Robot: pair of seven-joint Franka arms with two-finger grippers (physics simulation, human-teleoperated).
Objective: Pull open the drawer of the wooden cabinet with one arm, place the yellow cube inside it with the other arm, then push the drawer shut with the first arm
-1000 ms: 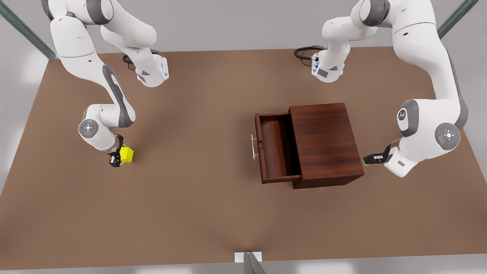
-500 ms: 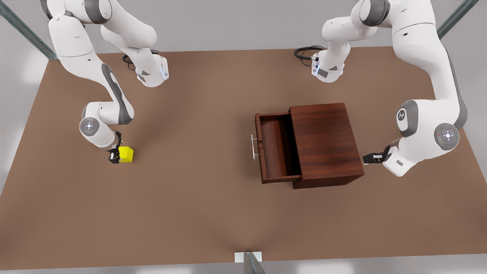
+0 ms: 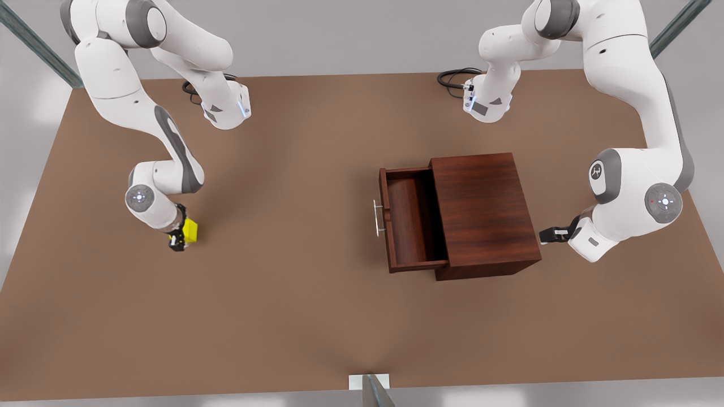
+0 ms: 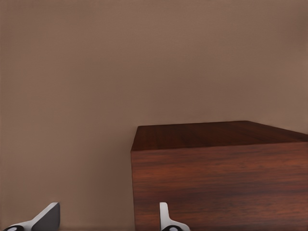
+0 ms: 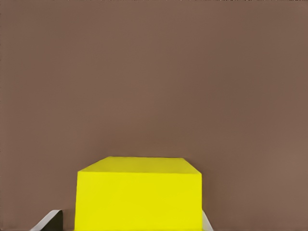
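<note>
- In the right wrist view the yellow cube (image 5: 138,193) runs off the frame edge, and only slivers of the fingertips (image 5: 48,220) show at its two sides, with a gap between the left one and the cube.
- In the left wrist view only the two fingertips (image 4: 166,219) show, set apart with a gap between them; they hold nothing.
- The drawer (image 3: 408,219) stands pulled out of the wooden cabinet (image 3: 481,212) toward the front view's left; what shows of its inside is bare wood, and its far end is hidden under the cabinet top.
- The silver handle (image 3: 376,217) sits on the drawer's front panel.
- The right gripper (image 3: 180,236) is at the front view's left, well apart from the cabinet, its fingers open around the yellow cube (image 3: 190,231) just above the brown table (image 3: 294,305); whether the cube touches the table cannot be told.
- The left gripper (image 3: 550,234) is at the front view's right, just beside the cabinet's back corner, its arm bent low over the table.
</note>
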